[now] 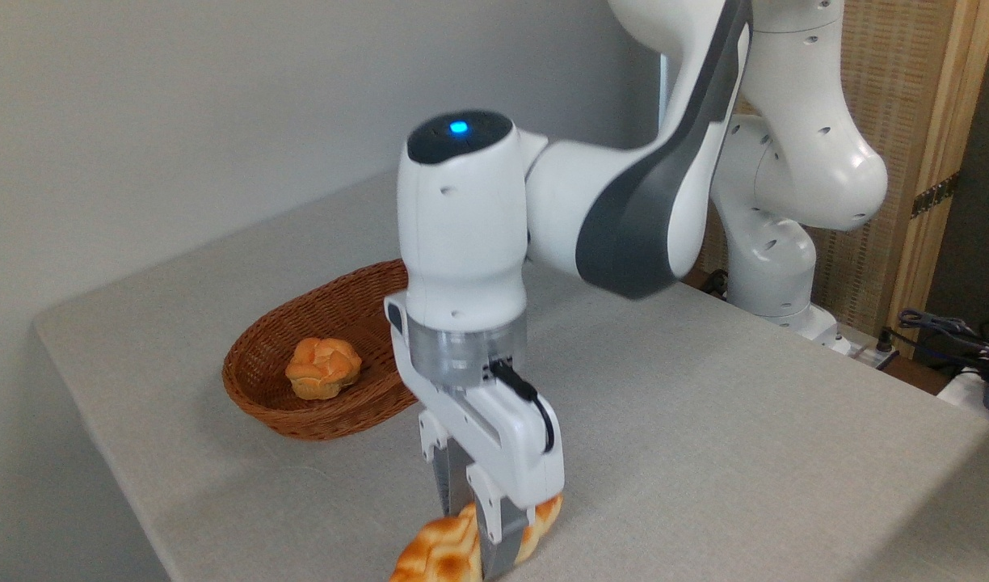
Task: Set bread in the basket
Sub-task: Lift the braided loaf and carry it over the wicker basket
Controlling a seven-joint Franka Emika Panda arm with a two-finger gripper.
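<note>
The bread (442, 551), a long braided golden-orange loaf, is at the bottom edge of the view, near the table's front edge; its lower end is cut off by the frame. My gripper (472, 529) is closing on the bread about its middle, fingers (494, 541) pointing down, one on each side. The loaf is not yet lifted, though its underside is hidden. The basket (256, 400), an oval reddish-brown wicker one, stands behind and to the left, partly hidden by my wrist.
A small round knotted orange bun (323, 368) lies inside the basket. The arm's base (773, 275) stands at the back right. Cables (947, 331) lie at the right edge. The table's left edge drops off just left of the basket.
</note>
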